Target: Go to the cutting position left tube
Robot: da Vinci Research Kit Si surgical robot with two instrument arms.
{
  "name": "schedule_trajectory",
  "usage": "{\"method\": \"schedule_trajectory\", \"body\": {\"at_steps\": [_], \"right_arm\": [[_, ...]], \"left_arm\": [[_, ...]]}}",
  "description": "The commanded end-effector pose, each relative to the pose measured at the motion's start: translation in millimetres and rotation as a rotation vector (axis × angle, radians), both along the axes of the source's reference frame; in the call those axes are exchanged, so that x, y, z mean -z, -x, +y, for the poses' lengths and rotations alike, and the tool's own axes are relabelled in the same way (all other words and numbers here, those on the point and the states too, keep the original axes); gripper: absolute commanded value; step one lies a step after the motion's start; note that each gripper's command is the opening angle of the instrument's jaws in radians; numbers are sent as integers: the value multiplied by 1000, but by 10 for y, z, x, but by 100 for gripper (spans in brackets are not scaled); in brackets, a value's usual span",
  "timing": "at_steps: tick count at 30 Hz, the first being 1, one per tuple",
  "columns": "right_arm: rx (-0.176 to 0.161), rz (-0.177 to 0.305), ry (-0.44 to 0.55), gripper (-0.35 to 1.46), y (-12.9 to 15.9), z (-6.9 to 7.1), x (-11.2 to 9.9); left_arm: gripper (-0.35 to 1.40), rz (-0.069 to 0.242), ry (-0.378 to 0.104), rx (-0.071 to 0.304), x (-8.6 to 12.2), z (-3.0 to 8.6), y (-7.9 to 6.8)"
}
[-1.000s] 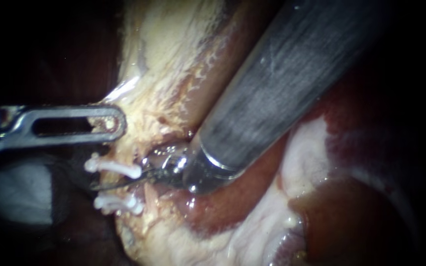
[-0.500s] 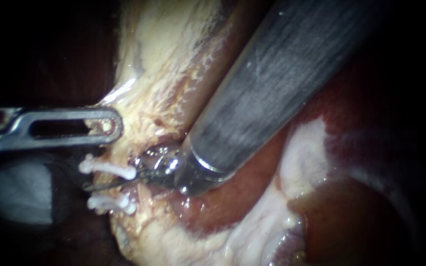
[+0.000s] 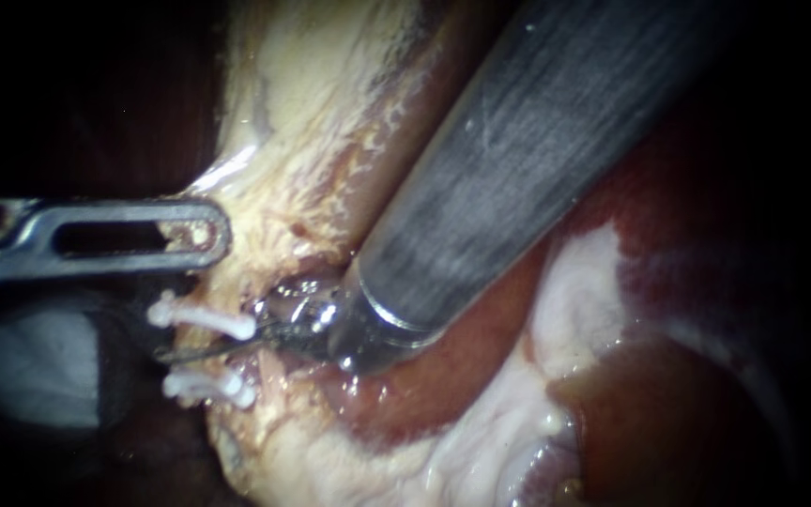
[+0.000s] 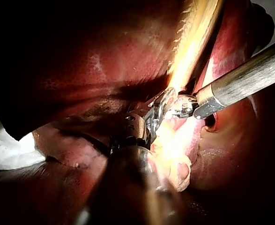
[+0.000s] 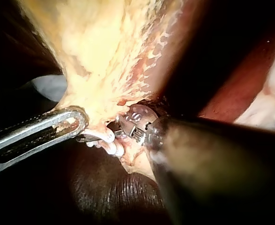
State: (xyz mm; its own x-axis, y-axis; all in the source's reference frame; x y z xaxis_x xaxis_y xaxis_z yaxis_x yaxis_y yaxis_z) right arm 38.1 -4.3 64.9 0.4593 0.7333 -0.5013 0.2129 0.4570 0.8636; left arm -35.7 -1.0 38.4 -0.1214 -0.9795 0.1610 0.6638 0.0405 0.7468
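Two white clips (image 3: 201,320) (image 3: 201,385) lie across the left tube (image 3: 257,360), which pale fatty tissue mostly hides. My right instrument (image 3: 213,351) comes in from the upper right. One thin blade lies across the gap between the two clips, and the other blade sits behind the tissue, so the jaws are open. In the right wrist view the blade (image 5: 86,138) reaches past the clips (image 5: 108,140). My left instrument (image 3: 191,231) holds the yellowish gallbladder edge (image 3: 274,188) just above the upper clip, with its slotted jaws shut on it. Its jaws (image 4: 159,107) also show in the left wrist view.
The red liver (image 3: 668,413) fills the lower right. A pale glistening fold (image 3: 565,310) lies beside the right shaft (image 3: 518,160), which covers much of the middle. A white cloth (image 3: 30,366) shows dimly at the lower left.
My right instrument has slid a little to the left, pushing its blade further between the clips. The left instrument keeps its hold and has barely moved.
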Motion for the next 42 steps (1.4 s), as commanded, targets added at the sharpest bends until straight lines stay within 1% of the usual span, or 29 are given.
{"method": "schedule_trajectory", "body": {"at_steps": [1,13,22,25,42], "right_arm": [[0,1,0,-35,0,0,0],[-1,3,-2,-35,-1,1,-2],[-12,7,-2,-35,-3,2,-2],[-20,8,-2,-35,-3,2,-2],[-24,5,-1,-35,-3,3,-4]], "left_arm": [[-27,3,1,2,-1,0,0],[-28,5,2,4,-1,0,-1],[-28,5,2,4,-1,0,-1],[-28,5,2,4,-1,0,-1],[-28,7,3,6,-1,-1,-1]]}}
